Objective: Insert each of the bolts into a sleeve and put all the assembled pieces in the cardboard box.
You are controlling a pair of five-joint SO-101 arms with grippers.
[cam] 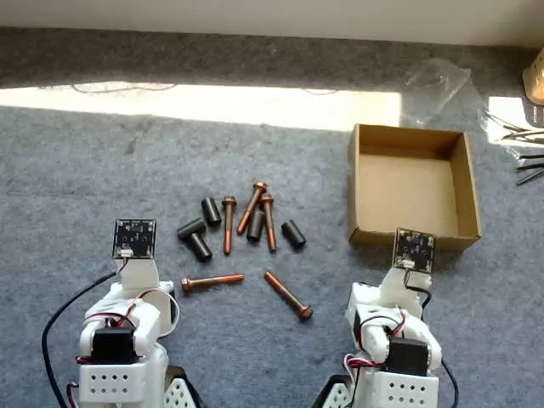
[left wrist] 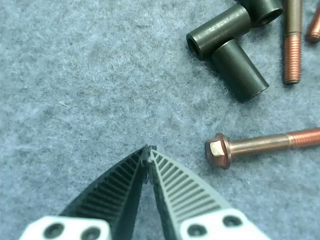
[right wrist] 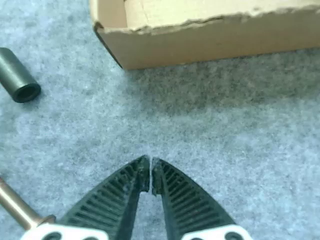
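Five bolts [cam: 269, 222] and five sleeves [cam: 255, 226] lie loose on the grey carpet [cam: 85, 170], none joined, so I judge the first pick is still to come. At the near left, the left gripper [left wrist: 149, 150] has its jaws pressed together on nothing. Just to its right lies the nearest bolt [cam: 212, 280], flat, with its long axis running left to right and its hexagonal head at the left end, toward that gripper. A pair of sleeves [cam: 195, 238], touching each other, sits a little farther off. The left arm is the closer one, and its jaws would need to spread and close across the shank. Farther right, a slanting bolt [cam: 287, 295] points its head near and right, toward the right gripper [right wrist: 151, 161], which is likewise closed and empty. That gripper hangs near the near left corner of the cardboard box [cam: 408, 183], which holds nothing.
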